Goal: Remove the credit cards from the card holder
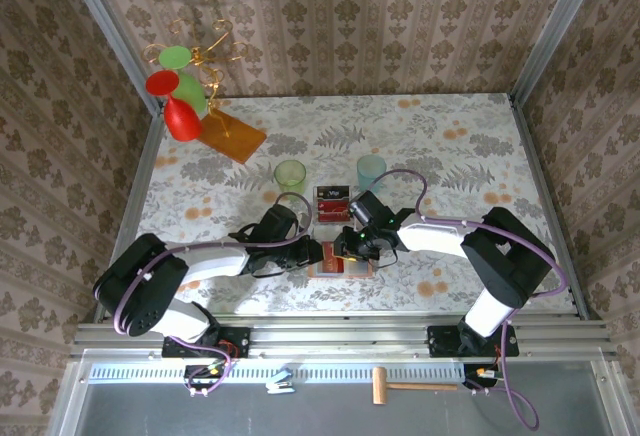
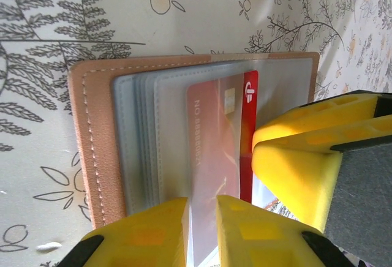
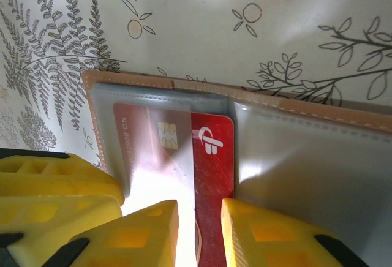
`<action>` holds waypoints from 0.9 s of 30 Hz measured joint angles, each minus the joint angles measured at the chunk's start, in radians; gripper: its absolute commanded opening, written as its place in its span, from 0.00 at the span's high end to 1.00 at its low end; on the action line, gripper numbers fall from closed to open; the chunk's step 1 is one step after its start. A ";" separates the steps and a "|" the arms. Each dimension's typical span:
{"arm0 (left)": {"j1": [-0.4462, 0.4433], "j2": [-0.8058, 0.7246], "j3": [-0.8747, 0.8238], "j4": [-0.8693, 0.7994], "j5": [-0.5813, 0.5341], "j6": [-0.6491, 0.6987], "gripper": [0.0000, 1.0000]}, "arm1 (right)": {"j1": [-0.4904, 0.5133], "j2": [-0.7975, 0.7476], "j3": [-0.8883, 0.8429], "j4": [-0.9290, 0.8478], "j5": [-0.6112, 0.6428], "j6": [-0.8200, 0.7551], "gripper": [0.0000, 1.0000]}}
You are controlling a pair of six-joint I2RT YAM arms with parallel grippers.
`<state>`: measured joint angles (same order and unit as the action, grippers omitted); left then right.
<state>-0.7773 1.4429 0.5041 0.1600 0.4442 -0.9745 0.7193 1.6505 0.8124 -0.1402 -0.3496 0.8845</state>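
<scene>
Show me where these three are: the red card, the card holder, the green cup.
red card [image 3: 214, 170]: right wrist view, uncovered strip below the white logo.
card holder [image 2: 92, 150]: left wrist view, stitched leather border.
green cup [image 1: 290, 174]: top external view, its middle.

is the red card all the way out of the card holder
No, the red card is partly tucked under a clear sleeve of the open card holder.

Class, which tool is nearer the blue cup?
Right. The right tool is on the blue cup's near side, at the card holder; the left tool is further left.
</scene>
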 measured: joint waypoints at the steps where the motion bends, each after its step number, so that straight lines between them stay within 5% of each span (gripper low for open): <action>1: 0.000 0.000 0.000 0.000 0.000 0.000 0.81 | 0.000 -0.001 0.002 -0.005 0.002 -0.002 0.74; 27: -0.001 0.005 0.080 -0.068 -0.003 0.020 0.81 | -0.002 -0.055 0.013 -0.047 0.017 -0.022 0.75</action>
<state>-0.7780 1.4475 0.5842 0.0925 0.4412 -0.9543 0.7170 1.5955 0.8257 -0.1871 -0.3325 0.8627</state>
